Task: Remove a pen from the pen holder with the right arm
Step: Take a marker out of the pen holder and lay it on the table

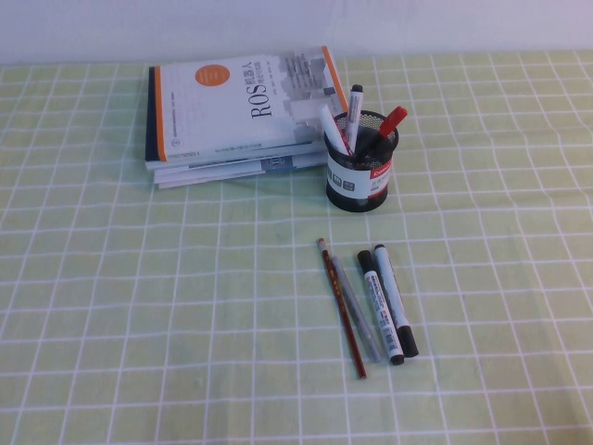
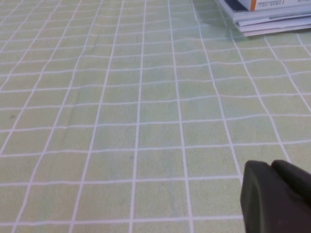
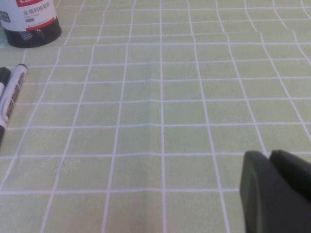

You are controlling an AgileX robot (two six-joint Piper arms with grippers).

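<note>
Nothing's been pulled from the holder (image 1: 360,167) yet. It's stood upright on the green checked cloth (image 1: 139,306), just right of a stack of books (image 1: 241,111). Three pens are stuck in it: a red pen (image 1: 391,120) leaned out to the right, a capped marker (image 1: 353,113) poking up highest, and a white pen (image 1: 334,130) tilted left.

Four more bits are laid on the cloth nearer the robot, side by side and roughly parallel. There's a red pencil (image 1: 342,309), a clear pen (image 1: 357,311) right against it, then a marker (image 1: 380,306) and a second marker (image 1: 396,301) pressed together.

The right gripper (image 3: 270,158) is only caught by its own wrist camera. It's pinched fully closed with nothing held, and it's hung low over bare cloth. The holder and the two loose markers are seen well away from it, so it's nowhere near the pens.

The left gripper (image 2: 271,167) is likewise parked low over bare cloth, with the books seen far off. It's pinched closed too.
</note>
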